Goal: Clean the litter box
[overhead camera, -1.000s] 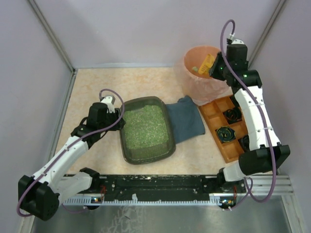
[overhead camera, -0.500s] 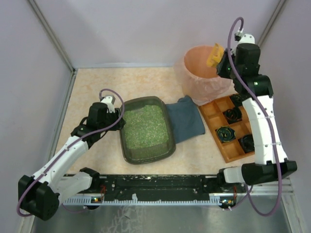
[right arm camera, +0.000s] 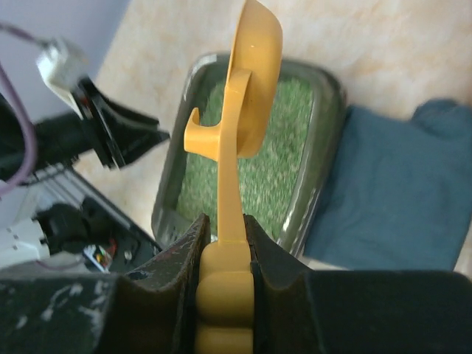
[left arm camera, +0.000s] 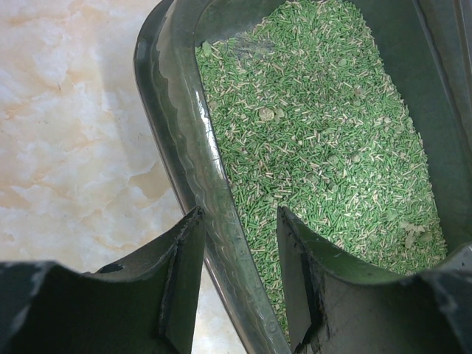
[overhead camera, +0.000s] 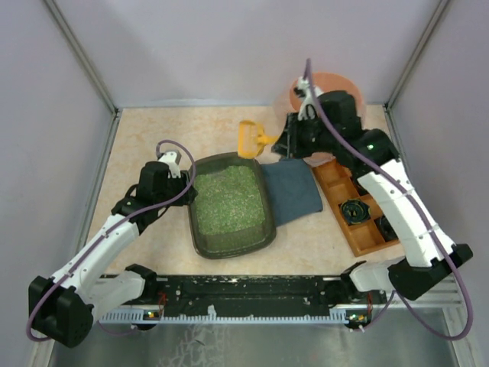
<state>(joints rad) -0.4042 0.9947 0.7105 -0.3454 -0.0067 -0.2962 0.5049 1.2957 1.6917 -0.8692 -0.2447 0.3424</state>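
The litter box (overhead camera: 229,206) is a dark tray of green litter (left arm camera: 324,133) lying left of centre on the table. My left gripper (overhead camera: 186,178) straddles its left rim (left arm camera: 184,110), one finger outside and one over the litter, and is part open. A yellow scoop (overhead camera: 250,138) hangs in the air just beyond the box's far edge. My right gripper (overhead camera: 286,141) is shut on its handle (right arm camera: 223,221). In the right wrist view the scoop's bowl (right arm camera: 254,81) stands on edge over the litter box (right arm camera: 287,169).
A blue cloth (overhead camera: 294,191) lies against the box's right side (right arm camera: 398,192). Right of it stands an orange compartmented tray (overhead camera: 336,177) holding dark round parts. A round pink-lined bin (overhead camera: 344,84) stands at the back right, partly behind the right arm. Walls close in on both sides.
My right arm has swung the scoop from over the pink bin leftward to the litter box's far edge. The left arm and the box have not moved.
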